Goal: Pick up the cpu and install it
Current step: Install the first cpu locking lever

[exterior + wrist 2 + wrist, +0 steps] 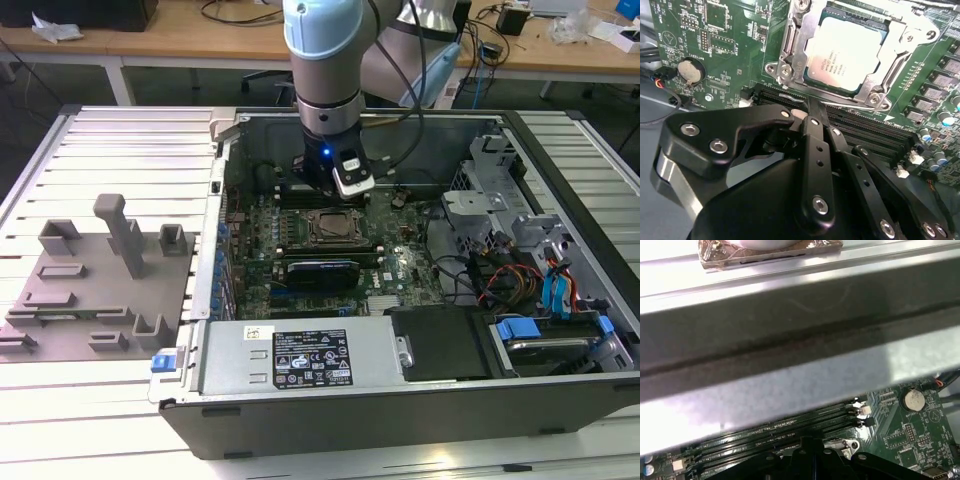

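We see end effector [812, 107] low over memory slots [875, 132] in second wrist view, fingers drawn together, clenched on nothing. Just beyond, cpu [847, 50] sits seated in metal-framed socket [790, 42], pale top up. Exterior view: arm [325, 80] inside open computer case [400, 400] on worktop [120, 140].

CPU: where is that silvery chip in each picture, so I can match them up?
Exterior view: cpu near the picture's centre, in the socket.
Second wrist view: cpu in the socket's metal frame.
First wrist view: case wall, and the board with its round battery.
Landmark in both wrist views: that battery.
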Controlling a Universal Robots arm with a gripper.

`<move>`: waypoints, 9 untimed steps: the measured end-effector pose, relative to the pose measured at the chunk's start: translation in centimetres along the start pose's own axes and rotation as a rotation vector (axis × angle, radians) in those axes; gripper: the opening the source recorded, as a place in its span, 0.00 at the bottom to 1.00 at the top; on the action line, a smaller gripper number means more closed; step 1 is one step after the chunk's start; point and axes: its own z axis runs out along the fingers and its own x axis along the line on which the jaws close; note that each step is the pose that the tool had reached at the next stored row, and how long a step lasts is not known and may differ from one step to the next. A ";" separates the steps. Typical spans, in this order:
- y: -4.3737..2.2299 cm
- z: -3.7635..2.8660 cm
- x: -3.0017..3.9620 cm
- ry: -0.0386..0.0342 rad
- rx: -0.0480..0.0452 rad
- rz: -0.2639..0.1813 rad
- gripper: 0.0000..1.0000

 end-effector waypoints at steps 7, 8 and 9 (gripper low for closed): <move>0.27 0.07 0.38 -0.0159 0.0101 0.006 0.11; 0.28 0.07 0.38 -0.0163 0.0112 0.006 0.11; 0.27 0.07 0.38 -0.0164 0.0115 0.006 0.11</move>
